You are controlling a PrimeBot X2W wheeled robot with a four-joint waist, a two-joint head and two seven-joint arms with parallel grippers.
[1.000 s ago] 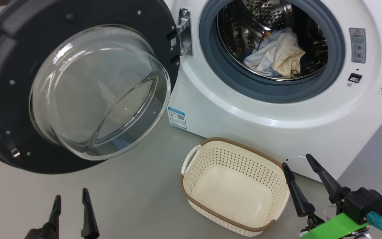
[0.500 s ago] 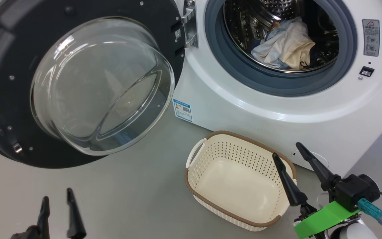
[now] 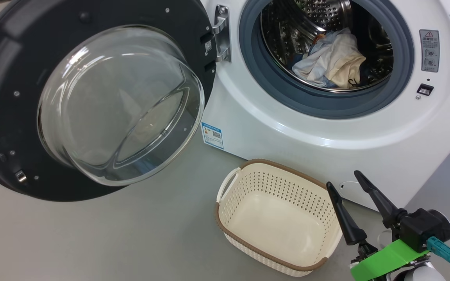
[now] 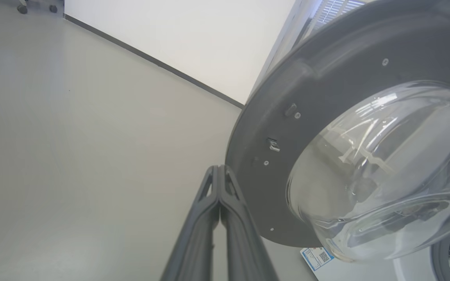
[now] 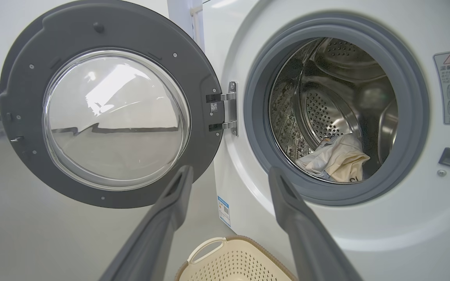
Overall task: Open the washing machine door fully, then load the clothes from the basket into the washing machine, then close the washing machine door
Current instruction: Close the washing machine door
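The washing machine door [image 3: 6, 62] stands swung wide open to the left, its glass bowl facing me. Inside the drum of the washing machine [image 3: 287, 132] lie the clothes [image 3: 332, 58], a cream and light blue heap. The basket [image 3: 283, 167] sits empty on the floor in front of the machine. My right gripper [image 3: 343, 178] hangs open just right of the basket, holding nothing. In the left wrist view my left gripper [image 4: 219, 168] is shut with nothing in it, its tips just off the lower outer rim of the door [image 4: 326, 70].
Grey floor [image 3: 131, 234] spreads in front of the machine and under the open door. A blue label [image 3: 212, 134] and a round white flap [image 3: 350, 187] sit low on the machine's front. A white wall [image 4: 193, 39] rises behind the floor in the left wrist view.
My left gripper has gone from open to shut and has dropped out of the head view's lower left. The head camera has shifted a little. The right gripper stays open.
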